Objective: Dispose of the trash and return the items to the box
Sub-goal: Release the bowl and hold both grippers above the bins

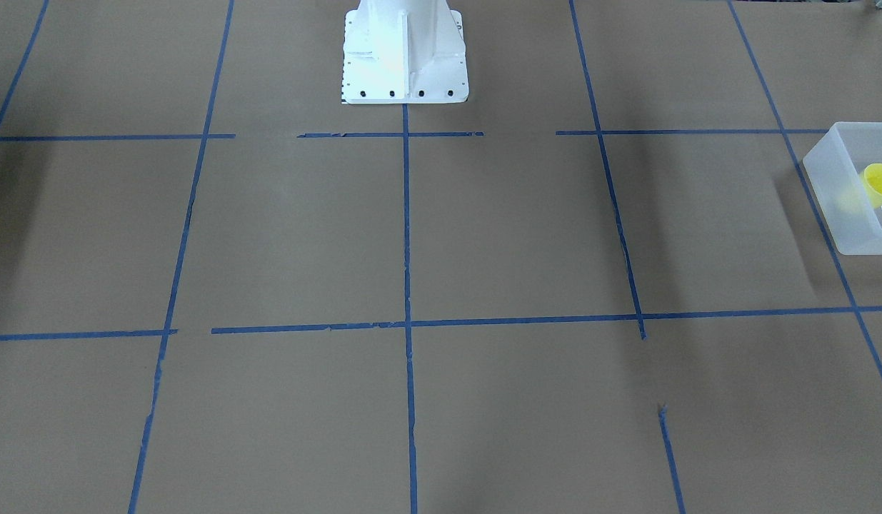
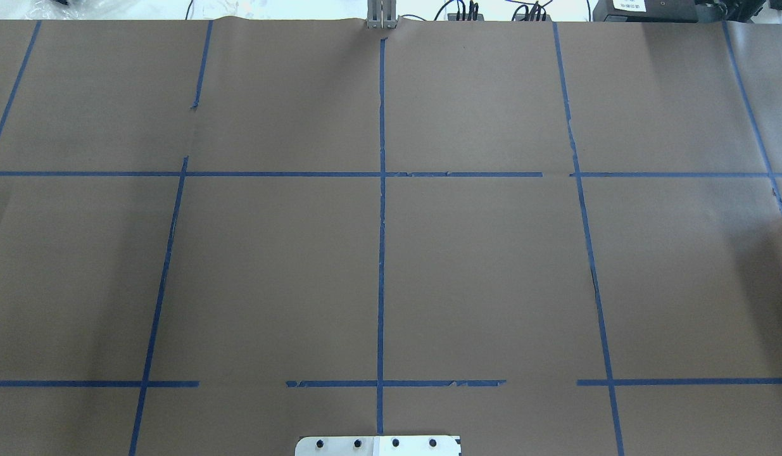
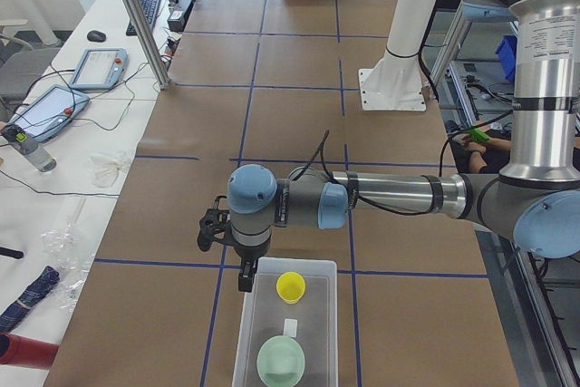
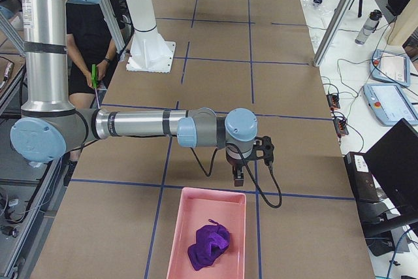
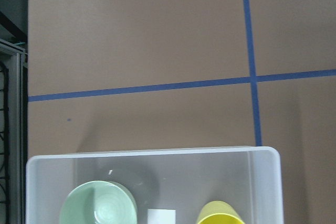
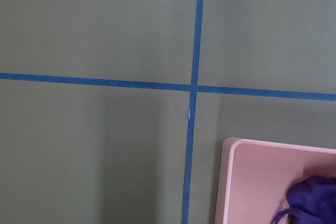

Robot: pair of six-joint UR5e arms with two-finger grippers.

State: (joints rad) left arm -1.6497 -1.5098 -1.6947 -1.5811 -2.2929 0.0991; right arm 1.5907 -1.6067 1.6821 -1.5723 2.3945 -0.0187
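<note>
The translucent box point(image 3: 294, 262) stands at the table's end on my left; it also shows in the front view point(image 1: 833, 200) and the left wrist view point(image 5: 152, 161). Inside it are the yellow cup point(image 3: 291, 286) point(image 1: 881, 183) point(image 5: 220, 214) and the mint-green bowl point(image 3: 280, 361) point(image 5: 98, 205). My left gripper point(image 3: 245, 280) hangs just beside the box's far corner; I cannot tell if it is open or shut. My right gripper point(image 4: 238, 178) hangs just before the pink tray point(image 4: 206, 189); its state cannot be told either.
The pink tray point(image 6: 226, 182) holds a purple cloth point(image 4: 209, 245) point(image 6: 312, 200). The white robot base point(image 1: 405, 53) point(image 2: 378, 445) stands at the table's middle edge. A small white label point(image 3: 290, 326) lies in the box. A side bench holds tablets point(image 3: 50, 108).
</note>
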